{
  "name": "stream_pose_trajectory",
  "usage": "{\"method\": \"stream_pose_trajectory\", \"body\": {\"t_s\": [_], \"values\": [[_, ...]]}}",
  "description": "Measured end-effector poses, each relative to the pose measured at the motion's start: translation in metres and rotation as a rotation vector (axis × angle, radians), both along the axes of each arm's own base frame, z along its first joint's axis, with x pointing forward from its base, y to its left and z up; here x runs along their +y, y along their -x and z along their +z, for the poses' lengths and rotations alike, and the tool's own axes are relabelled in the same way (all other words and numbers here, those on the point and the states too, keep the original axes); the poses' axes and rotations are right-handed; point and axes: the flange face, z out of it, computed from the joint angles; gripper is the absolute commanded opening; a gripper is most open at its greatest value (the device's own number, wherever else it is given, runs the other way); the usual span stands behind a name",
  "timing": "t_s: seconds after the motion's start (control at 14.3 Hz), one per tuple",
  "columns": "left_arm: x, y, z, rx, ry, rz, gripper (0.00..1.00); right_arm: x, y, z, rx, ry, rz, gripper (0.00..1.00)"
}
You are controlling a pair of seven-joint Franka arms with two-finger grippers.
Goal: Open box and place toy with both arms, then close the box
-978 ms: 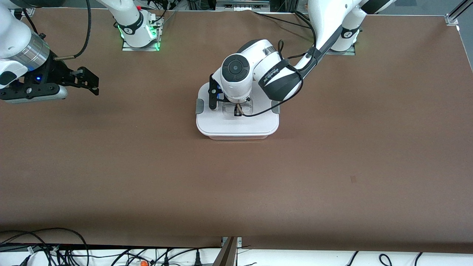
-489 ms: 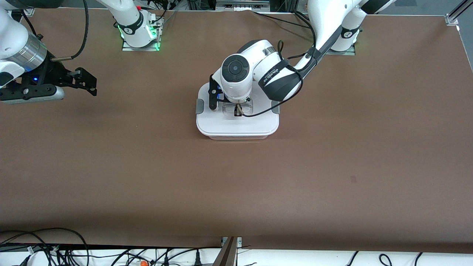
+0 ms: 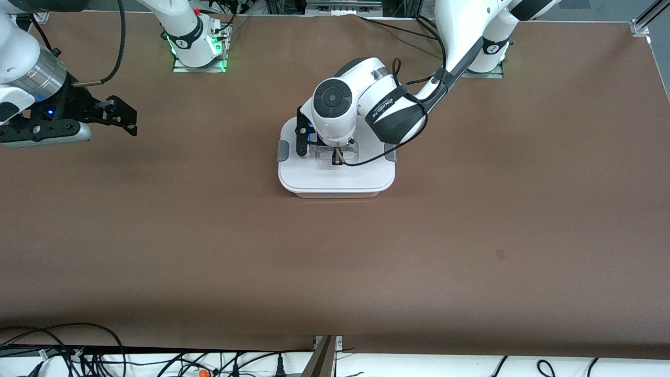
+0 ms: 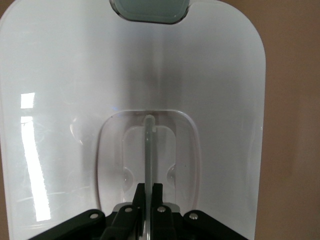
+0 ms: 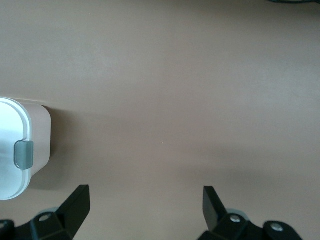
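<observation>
Your left arm (image 3: 455, 47) reaches down from its base to the middle of the table (image 3: 471, 220), wrist bent so the claw points straight down at the box (image 3: 335, 180). The left gripper (image 4: 148, 192) is clenched on the clear handle (image 4: 149, 150) in the middle of the white lid (image 4: 65, 100), fingers pinching the thin upright tab between them. The lid sits flat on the box, with a grey clip (image 3: 282, 151) showing at each end. Your right arm (image 3: 26, 63) waits up in the air over the table's right-arm end, well apart from the box. The right gripper (image 5: 145, 205) hangs released, fingers spread wide over bare table. You cannot see the toy in any view.
</observation>
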Motion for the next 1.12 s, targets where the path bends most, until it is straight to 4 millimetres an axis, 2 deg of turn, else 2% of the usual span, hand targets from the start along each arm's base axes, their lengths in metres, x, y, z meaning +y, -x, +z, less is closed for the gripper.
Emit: {"method": "stream_pose_trajectory", "body": {"t_s": [0.21,0.28,0.35,0.49,0.63,0.77,0.84,0.98,1.12], "values": [[0.003,0.001,-0.001,0.014,-0.024,0.018,1.00,0.000,0.000,0.000,0.000,0.000,0.000,1.00],[0.006,0.002,0.005,0.015,-0.035,0.025,1.00,0.000,0.000,0.000,0.000,0.000,0.000,1.00],[0.010,0.000,0.017,0.011,-0.044,0.039,1.00,0.000,0.000,0.000,0.000,0.000,0.000,1.00],[0.038,-0.016,0.062,-0.019,-0.054,0.091,1.00,0.000,0.000,-0.001,0.001,0.000,0.000,1.00],[0.095,-0.039,0.125,-0.055,-0.073,0.176,1.00,0.000,-0.001,-0.001,0.002,0.000,0.000,1.00],[0.167,-0.058,0.187,-0.102,-0.089,0.288,1.00,0.000,-0.001,-0.001,0.002,0.000,0.000,1.00],[0.204,-0.065,0.211,-0.118,-0.100,0.347,1.00,0.000,-0.001,-0.001,0.002,0.000,0.000,1.00],[0.274,-0.077,0.236,-0.108,-0.142,0.458,1.00,0.000,-0.001,-0.001,0.002,0.000,0.000,1.00],[0.331,-0.085,0.245,-0.087,-0.181,0.548,1.00,0.000,-0.001,-0.001,0.002,0.000,0.000,1.00]]}}
